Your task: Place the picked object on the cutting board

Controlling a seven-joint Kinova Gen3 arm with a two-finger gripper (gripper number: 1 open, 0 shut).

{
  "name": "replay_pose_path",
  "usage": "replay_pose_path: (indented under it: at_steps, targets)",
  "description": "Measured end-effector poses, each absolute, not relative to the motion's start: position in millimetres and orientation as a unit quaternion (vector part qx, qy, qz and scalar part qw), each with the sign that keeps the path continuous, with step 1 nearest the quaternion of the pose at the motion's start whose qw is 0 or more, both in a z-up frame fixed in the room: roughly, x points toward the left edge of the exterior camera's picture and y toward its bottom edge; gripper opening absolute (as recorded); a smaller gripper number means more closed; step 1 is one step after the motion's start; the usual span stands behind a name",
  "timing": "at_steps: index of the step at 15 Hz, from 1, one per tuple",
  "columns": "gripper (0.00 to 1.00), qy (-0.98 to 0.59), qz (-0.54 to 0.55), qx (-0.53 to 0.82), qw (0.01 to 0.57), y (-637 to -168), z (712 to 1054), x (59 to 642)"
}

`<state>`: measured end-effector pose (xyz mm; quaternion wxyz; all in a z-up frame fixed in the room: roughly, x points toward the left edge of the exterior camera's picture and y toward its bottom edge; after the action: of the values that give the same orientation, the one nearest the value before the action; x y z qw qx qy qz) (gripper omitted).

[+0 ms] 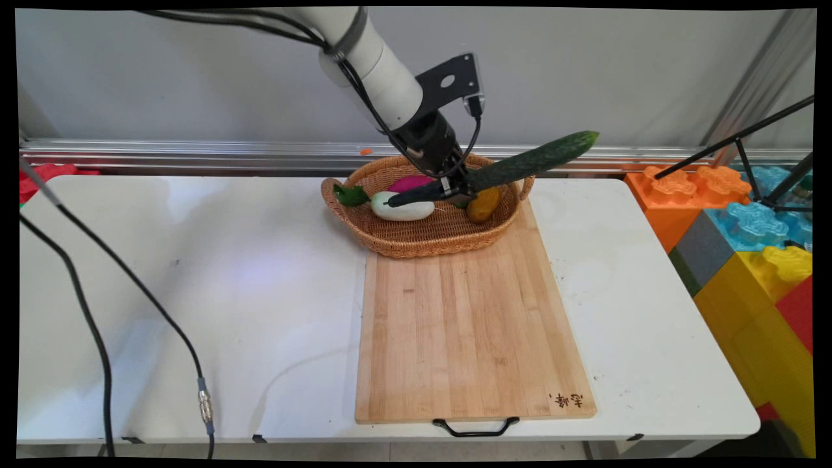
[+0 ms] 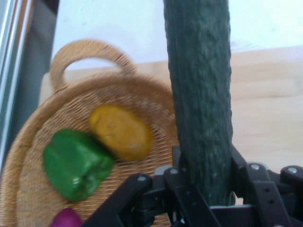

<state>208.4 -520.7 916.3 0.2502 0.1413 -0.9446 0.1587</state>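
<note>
My gripper (image 1: 463,189) is shut on a long dark green cucumber (image 1: 533,162), held above the wicker basket (image 1: 422,244) with its far end tilted up to the right. In the hand view the cucumber (image 2: 201,94) runs up the picture from between the fingers (image 2: 177,163). Below it the basket (image 2: 90,47) holds a yellow-orange potato-like piece (image 2: 122,132), a green pepper (image 2: 75,163) and a bit of something magenta (image 2: 66,220). The main view also shows a white eggplant (image 1: 403,208), a magenta piece (image 1: 409,182) and the yellow piece (image 1: 484,205) in the basket.
A wooden cutting board (image 1: 471,331) with a black handle lies in front of the basket. Large coloured toy blocks (image 1: 747,247) stand off the table's right edge, with a black tripod (image 1: 754,149) above them. Black cables (image 1: 97,325) hang at the left.
</note>
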Motion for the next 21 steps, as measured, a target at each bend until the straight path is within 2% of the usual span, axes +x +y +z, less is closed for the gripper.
replay_pose_path:
  at_steps: [4,9,14,21]
  targets:
    - [0.0,-0.948,0.136,0.148,0.247,-490.1,928.0,196.6]
    - [0.0,-0.953,0.11,0.163,0.231,-460.0,921.3,189.4]
    - [0.0,-0.956,0.103,0.173,0.212,-442.2,888.7,186.3]
    - [0.0,-0.957,0.112,0.18,0.196,-447.4,834.4,178.9]
